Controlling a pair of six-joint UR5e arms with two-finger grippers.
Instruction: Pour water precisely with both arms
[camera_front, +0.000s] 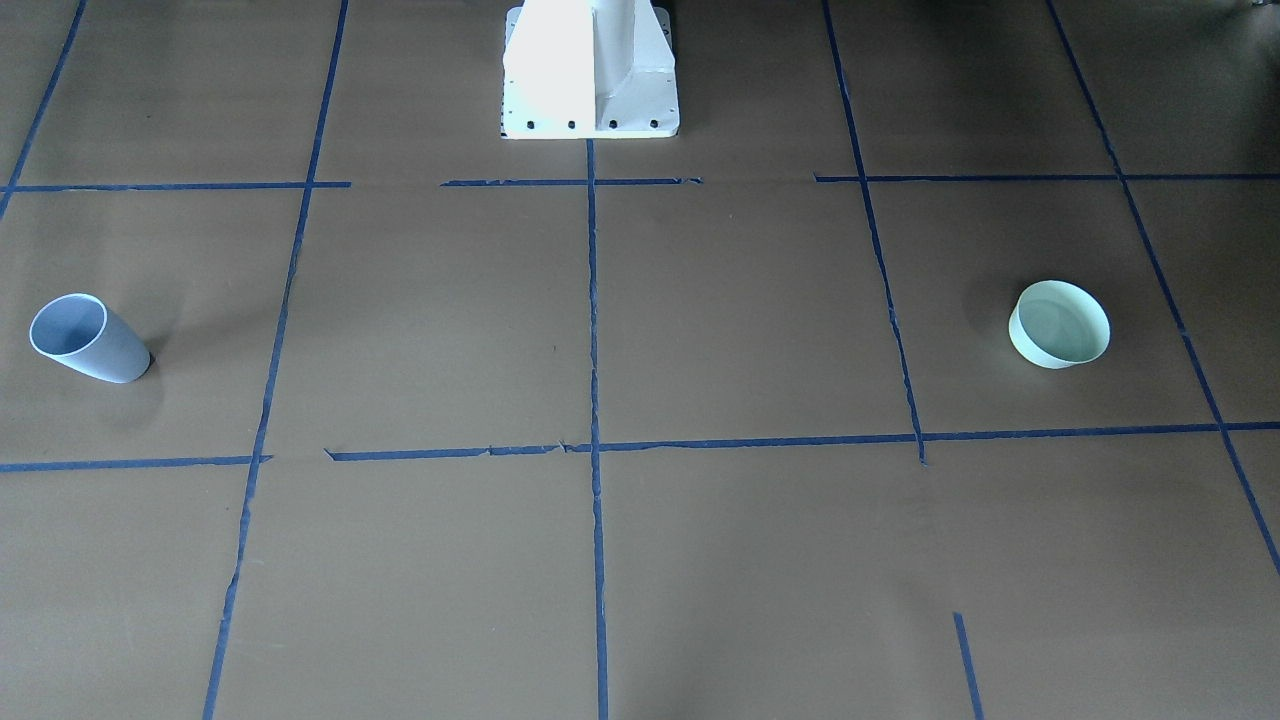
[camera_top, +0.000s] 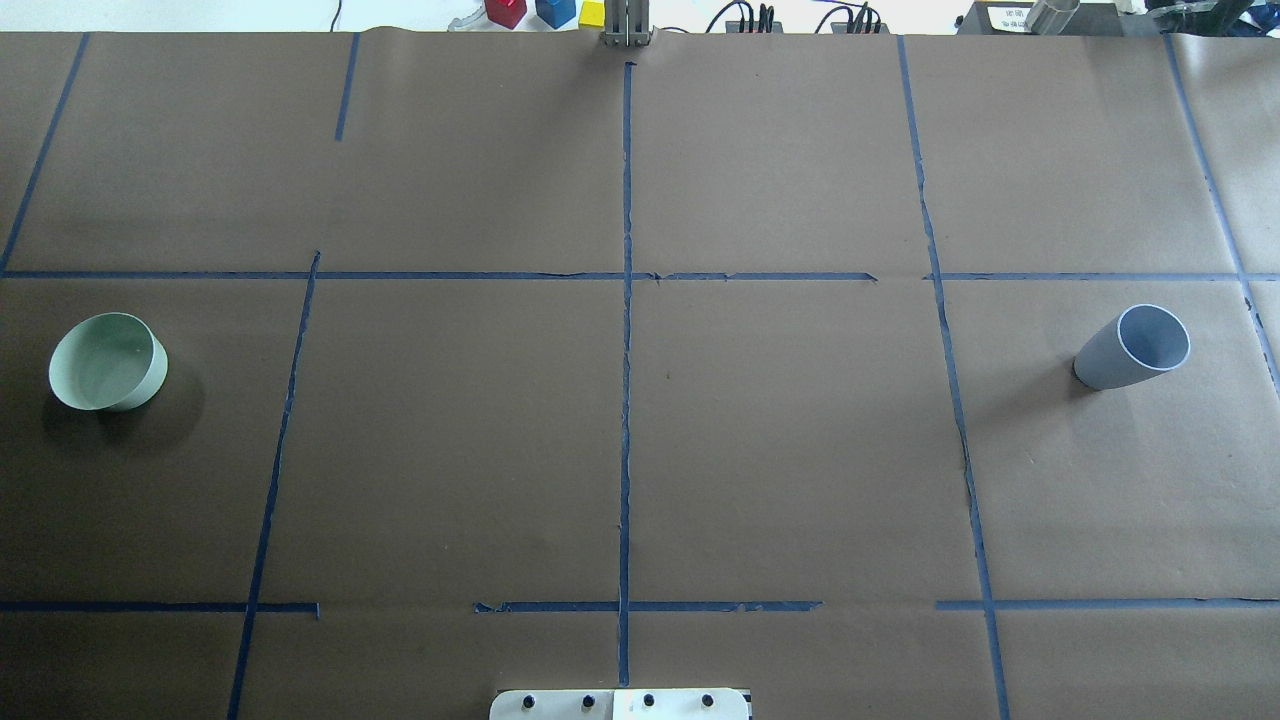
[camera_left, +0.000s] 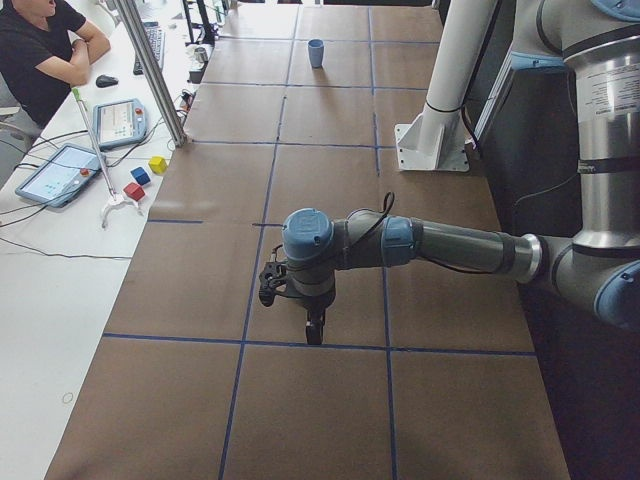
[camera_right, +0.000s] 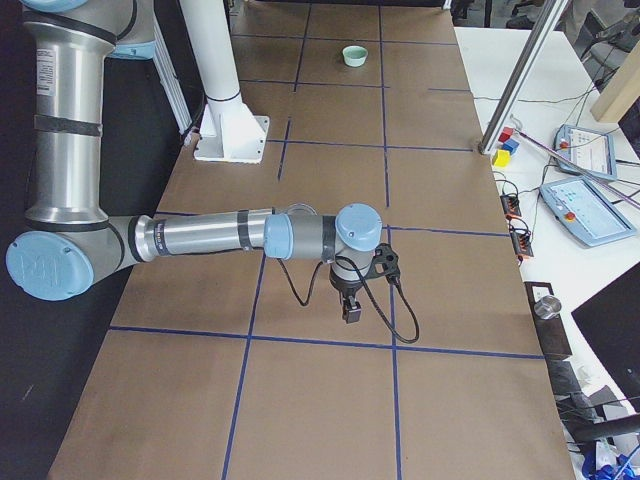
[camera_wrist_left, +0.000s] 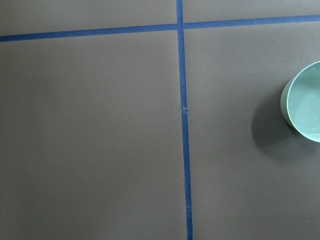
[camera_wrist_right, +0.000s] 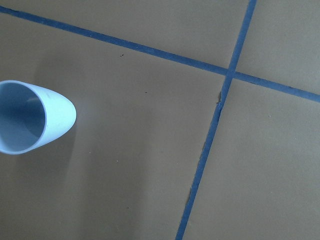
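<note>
Left arm (camera_left: 450, 245) comes in from the right edge of the left side view. Left gripper (camera_left: 315, 328) sits at frame centre, pointing down at the brown table (camera_left: 330, 420). Right arm (camera_right: 210, 235) comes in from the left edge of the right side view, right gripper (camera_right: 350, 308) also pointing down. Claw width: cannot tell for either, only side views show them. Blue-grey cup (camera_top: 1135, 348) stands at right edge of overhead, mint bowl (camera_top: 108, 362) at left edge, well apart. Water: can't make it out in either vessel.
</note>
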